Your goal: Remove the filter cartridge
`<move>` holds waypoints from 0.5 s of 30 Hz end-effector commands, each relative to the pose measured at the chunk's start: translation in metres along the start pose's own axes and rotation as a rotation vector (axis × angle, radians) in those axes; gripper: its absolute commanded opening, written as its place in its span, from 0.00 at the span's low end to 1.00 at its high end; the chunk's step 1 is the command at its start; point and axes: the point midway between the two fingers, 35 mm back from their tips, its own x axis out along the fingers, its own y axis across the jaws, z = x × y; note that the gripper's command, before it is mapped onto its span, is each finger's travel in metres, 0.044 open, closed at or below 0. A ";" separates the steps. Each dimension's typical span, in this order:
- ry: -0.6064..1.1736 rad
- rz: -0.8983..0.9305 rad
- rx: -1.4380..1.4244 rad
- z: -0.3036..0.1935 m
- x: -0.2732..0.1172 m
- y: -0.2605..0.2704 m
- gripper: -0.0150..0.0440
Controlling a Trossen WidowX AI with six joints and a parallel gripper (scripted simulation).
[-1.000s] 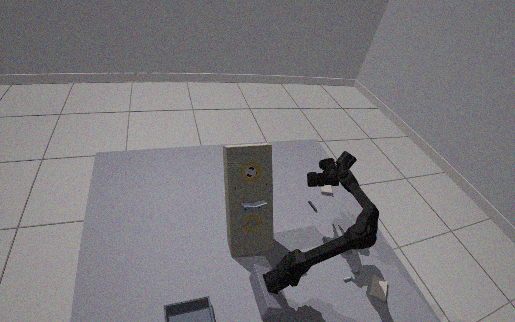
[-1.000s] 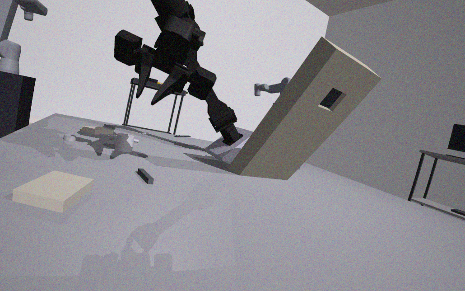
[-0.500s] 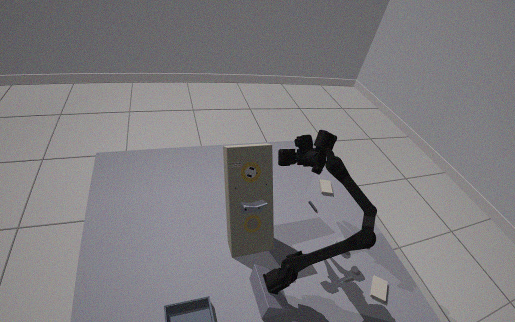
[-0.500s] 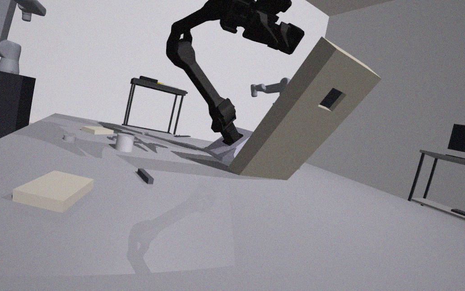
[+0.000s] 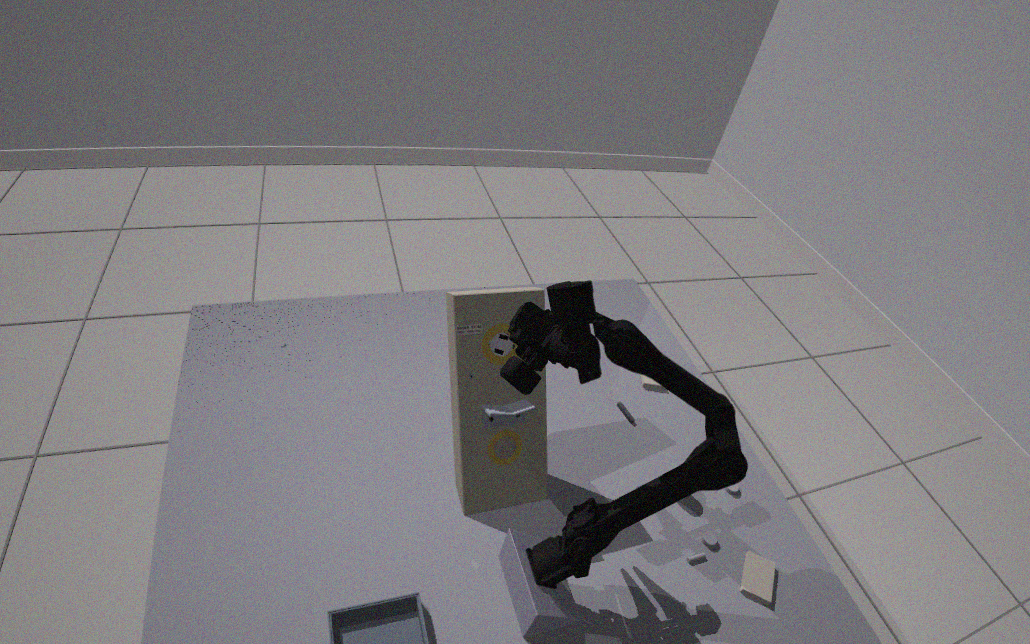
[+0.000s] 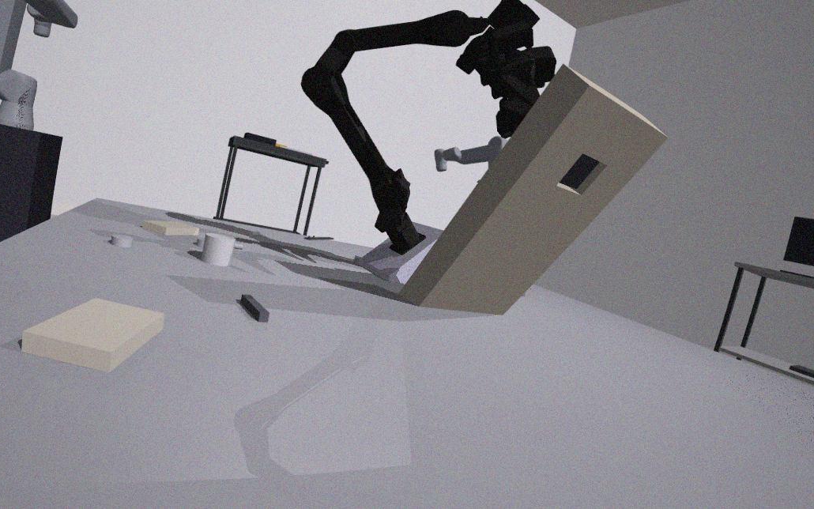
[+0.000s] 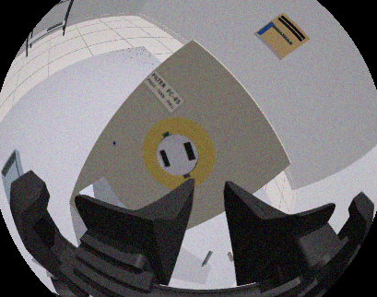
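The round pale cartridge (image 5: 505, 346) (image 7: 177, 149) sits in the upper yellow ring of the beige service panel (image 5: 495, 484) (image 6: 492, 253) (image 7: 221, 88). Its two dark slots face the wrist camera and slant slightly in that view. Two small dark notches show at the rim of its opening. My gripper (image 7: 209, 185) is partly open and empty, in front of the panel's upper part; its tips appear just below and right of the cartridge in the wrist view. In the exterior view the panel hides the fingertips. The grey-blue tray (image 5: 375, 612) is partly cut off at the bottom edge in the top view.
A silvery handle (image 5: 509, 411) and a lower yellow ring (image 5: 491, 448) are on the panel face below the cartridge. Cream blocks (image 5: 757, 577) (image 6: 91, 329), a dark bar (image 5: 625, 412) (image 6: 254, 308) and a white cup (image 6: 217, 250) lie or stand on the table.
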 end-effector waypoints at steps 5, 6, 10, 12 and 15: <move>0.051 -0.078 -0.386 0.009 -0.014 0.041 0.45; 0.051 -0.078 -0.386 0.009 -0.014 0.041 0.45; 0.051 -0.078 -0.386 0.009 -0.014 0.041 0.45; 0.051 -0.077 -0.386 0.009 -0.013 0.041 0.45; 0.051 -0.075 -0.385 0.009 -0.009 0.041 0.45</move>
